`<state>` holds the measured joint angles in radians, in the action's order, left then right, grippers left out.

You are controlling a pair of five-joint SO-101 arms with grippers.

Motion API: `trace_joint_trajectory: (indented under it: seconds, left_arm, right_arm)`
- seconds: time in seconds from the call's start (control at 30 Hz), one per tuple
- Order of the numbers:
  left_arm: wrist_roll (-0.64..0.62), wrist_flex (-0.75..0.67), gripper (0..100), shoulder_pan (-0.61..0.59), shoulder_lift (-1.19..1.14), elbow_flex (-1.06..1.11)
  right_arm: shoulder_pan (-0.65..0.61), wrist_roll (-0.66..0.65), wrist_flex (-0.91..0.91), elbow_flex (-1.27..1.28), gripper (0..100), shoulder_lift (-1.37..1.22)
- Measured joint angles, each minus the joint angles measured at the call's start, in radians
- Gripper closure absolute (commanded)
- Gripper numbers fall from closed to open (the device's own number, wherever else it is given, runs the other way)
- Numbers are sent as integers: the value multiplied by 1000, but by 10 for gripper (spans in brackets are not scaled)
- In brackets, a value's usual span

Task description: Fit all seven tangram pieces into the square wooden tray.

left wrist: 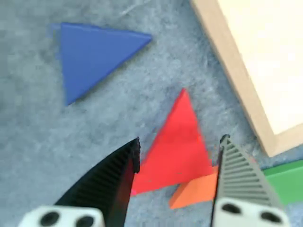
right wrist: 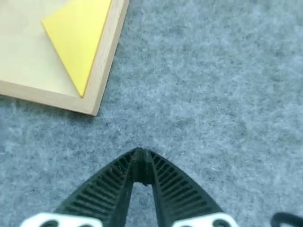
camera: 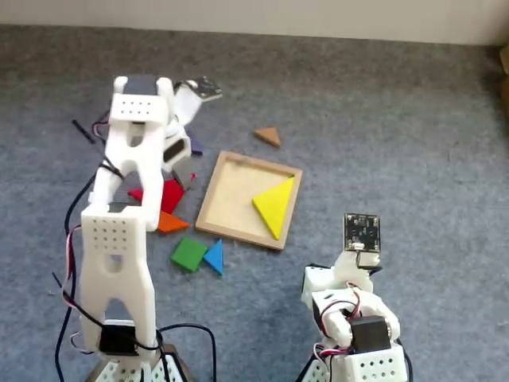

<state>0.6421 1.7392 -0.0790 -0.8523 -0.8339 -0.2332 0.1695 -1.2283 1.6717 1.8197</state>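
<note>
The square wooden tray (camera: 208, 208) lies mid-table with a yellow triangle (camera: 276, 204) in its right half. Left of it lie a red triangle (camera: 169, 196), an orange piece (camera: 170, 224), a green square (camera: 188, 254) and a small blue triangle (camera: 215, 256). A brown triangle (camera: 268, 136) sits beyond the tray. My left gripper (left wrist: 180, 142) is open, its fingers on either side of the red triangle (left wrist: 177, 146). A larger blue triangle (left wrist: 90, 52) lies farther off. My right gripper (right wrist: 140, 155) is shut and empty over bare carpet, near the tray corner (right wrist: 102, 71) and the yellow triangle (right wrist: 78, 33).
The orange piece (left wrist: 194, 191) and green square (left wrist: 284, 175) lie close by the left gripper's grey finger. The right arm (camera: 350, 314) is folded at the front right. Cables trail beside the left arm (camera: 119, 239). Grey carpet covers the table.
</note>
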Motion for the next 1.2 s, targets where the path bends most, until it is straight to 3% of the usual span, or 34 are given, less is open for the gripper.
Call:
trace_joint_trajectory:
  seconds: [0.37, 0.53, 0.73, 1.2]
  left_arm:
    - [127, -3, 725, -55, 20, 149]
    - [127, -100, 726, -60, 21, 253]
    - [224, -146, 738, -66, 52, 345]
    - [238, -144, 755, -92, 101, 400]
  right_arm:
    - [0, 0, 0, 0, 994, 0]
    - [0, 0, 0, 0, 994, 0]
    - [0, 0, 0, 0, 994, 0]
    - [0, 0, 0, 0, 994, 0]
